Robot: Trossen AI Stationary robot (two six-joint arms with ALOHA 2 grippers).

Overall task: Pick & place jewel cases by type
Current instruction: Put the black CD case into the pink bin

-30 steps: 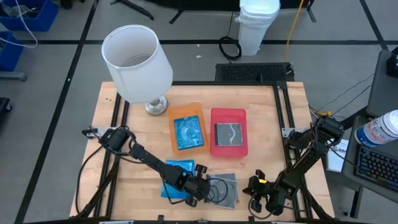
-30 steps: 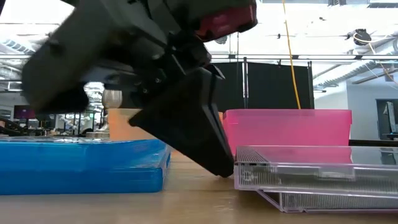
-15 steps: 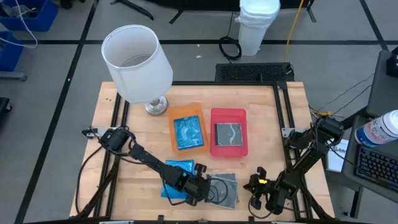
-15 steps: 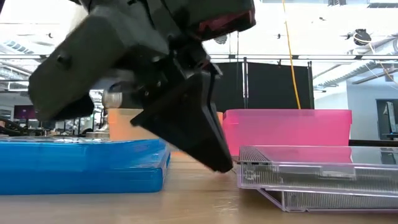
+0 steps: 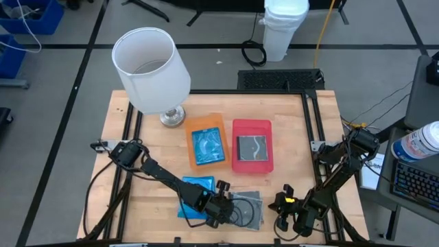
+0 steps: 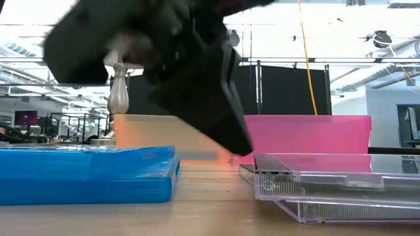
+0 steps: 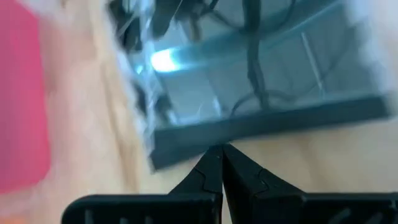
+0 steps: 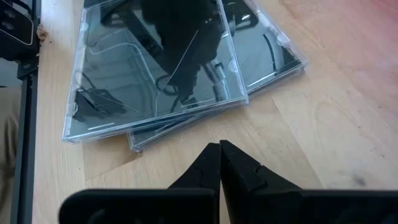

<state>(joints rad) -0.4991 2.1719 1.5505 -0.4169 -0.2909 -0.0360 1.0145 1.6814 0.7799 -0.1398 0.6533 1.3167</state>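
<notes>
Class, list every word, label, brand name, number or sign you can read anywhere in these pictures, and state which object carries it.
None can be read.
Clear jewel cases: reflections only, no print.
Blue jewel case: no text showing.
Bottle at the high view's right edge: label too small to read.
Red tray and orange tray: plain.

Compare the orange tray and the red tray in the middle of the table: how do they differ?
The orange tray holds a blue jewel case; the red tray holds a clear jewel case with a dark inside. The orange tray lies nearer the lamp; the red tray lies on the right arm's side. Both are flat, lie side by side, and each holds one case.
</notes>
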